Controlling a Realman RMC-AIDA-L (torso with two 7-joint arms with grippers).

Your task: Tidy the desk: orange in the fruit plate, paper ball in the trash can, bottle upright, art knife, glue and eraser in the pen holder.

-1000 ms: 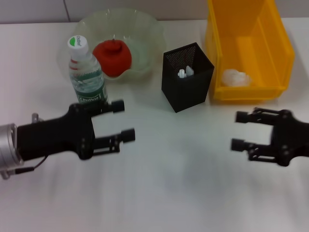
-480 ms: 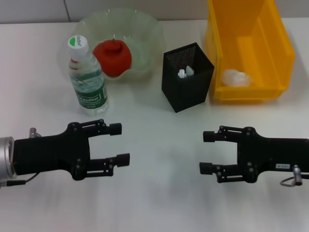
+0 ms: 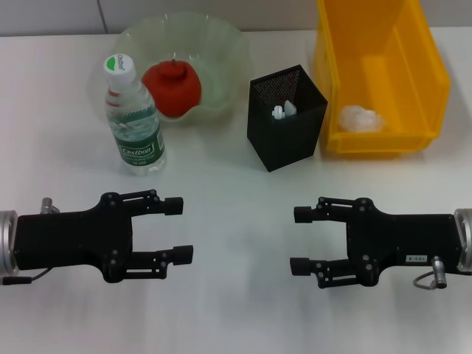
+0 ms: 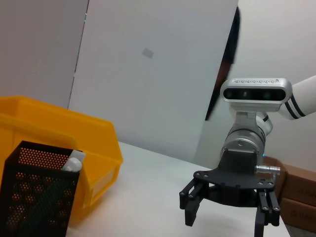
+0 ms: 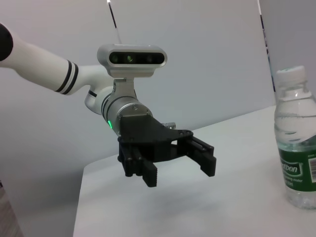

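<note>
Red-orange orange point(image 3: 172, 88) in fruit plate point(image 3: 221, 44), bottle point(image 3: 133, 118) upright — both end effectors open

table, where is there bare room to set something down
Bare white table lies between the open left gripper and open right gripper, and ahead up to the clear plastic bottle and black mesh pen holder. The back row is crowded.
</note>
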